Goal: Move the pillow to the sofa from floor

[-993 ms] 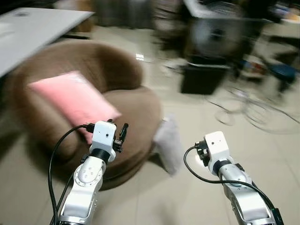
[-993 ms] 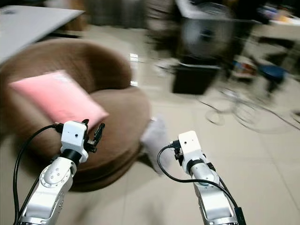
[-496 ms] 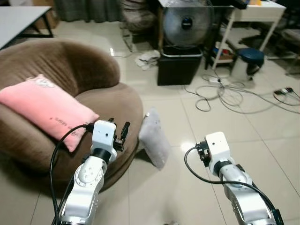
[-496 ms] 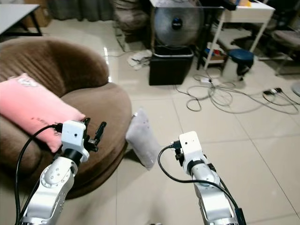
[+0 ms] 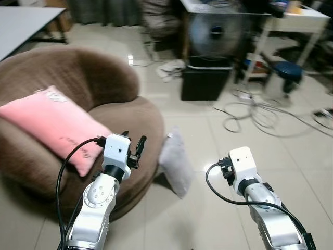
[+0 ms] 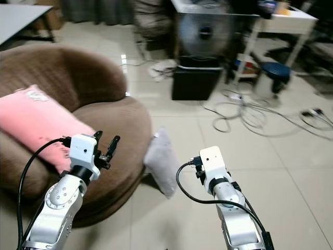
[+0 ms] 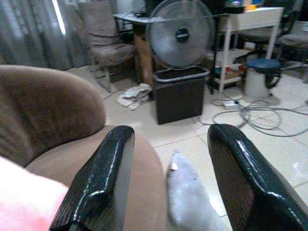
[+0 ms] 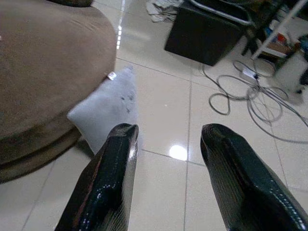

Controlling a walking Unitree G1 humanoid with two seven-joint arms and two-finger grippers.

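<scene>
Our view has swung slightly; both grippers moved with it.
Grey pillow (image 5: 175, 162) leans upright against sofa (image 5: 130, 112) on tiled floor (image 5: 218, 135); left gripper (image 7: 166, 185) and right gripper (image 8: 166, 178) gape, empty.

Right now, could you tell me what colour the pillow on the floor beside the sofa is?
The pillow is light grey, seen best in the right wrist view.

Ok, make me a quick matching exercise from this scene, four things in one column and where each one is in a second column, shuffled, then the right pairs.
Things:
1. grey pillow
2. pink pillow
3. fan
4. cables

Places:
A. on the brown sofa
B. loose on the tiles near the white table
C. on the floor, leaning against the sofa's edge
D. on top of the black box

Pairs: 1-C, 2-A, 3-D, 4-B
</scene>
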